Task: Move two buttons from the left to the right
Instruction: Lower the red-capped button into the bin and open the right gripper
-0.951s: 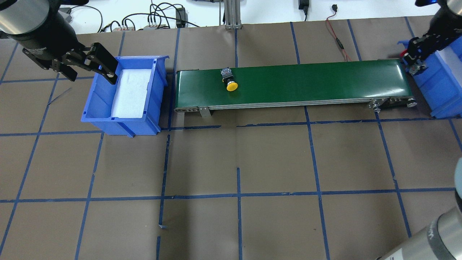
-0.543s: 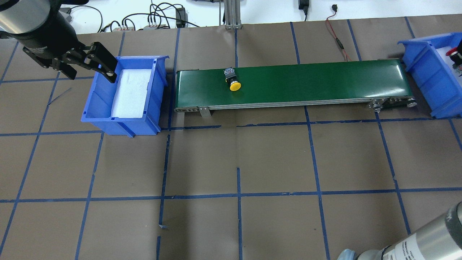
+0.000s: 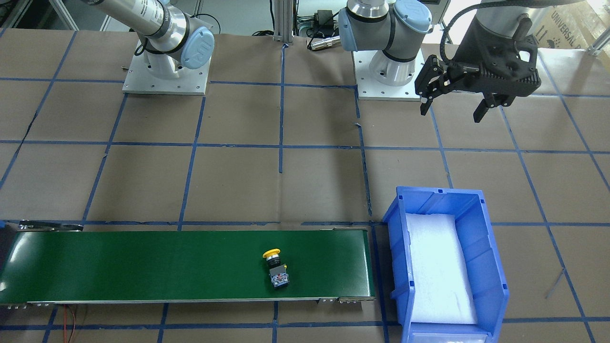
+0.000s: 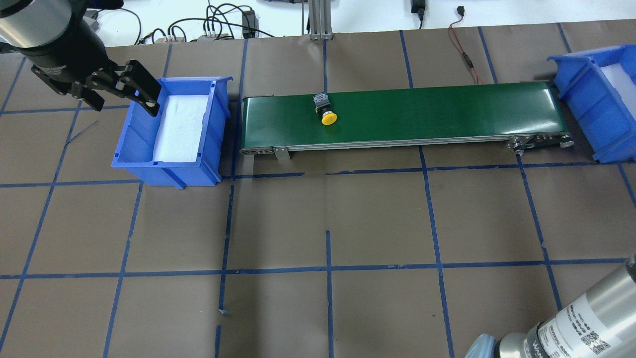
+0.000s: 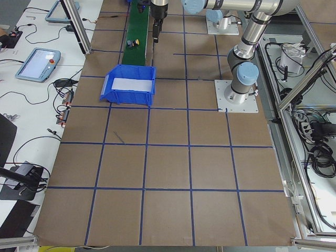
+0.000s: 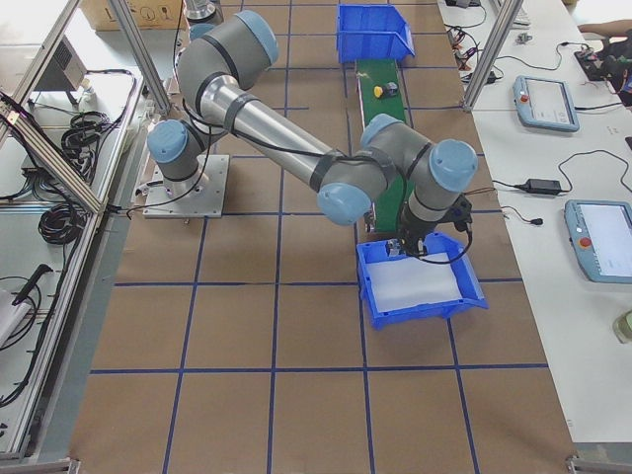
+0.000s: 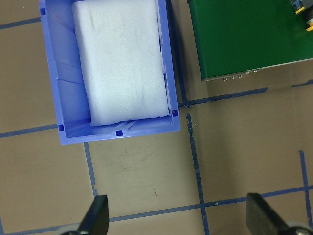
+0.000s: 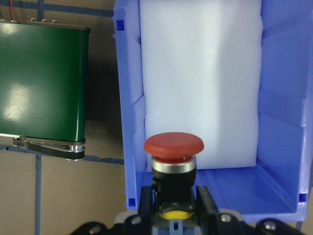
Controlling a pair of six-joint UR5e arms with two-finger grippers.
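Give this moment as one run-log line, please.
left gripper open | right gripper holds red button at right bin | yellow button on belt

You see the yellow button (image 4: 328, 112) sitting farther right on the green belt (image 4: 447, 109) than a second ago — a short drift each half second. The right gripper (image 8: 173, 196), clamped on the red button (image 8: 173, 146), is gone from the overhead view beyond the right bin (image 4: 581, 94) — and the right arm (image 4: 571, 328) reaches further in at the bottom corner.
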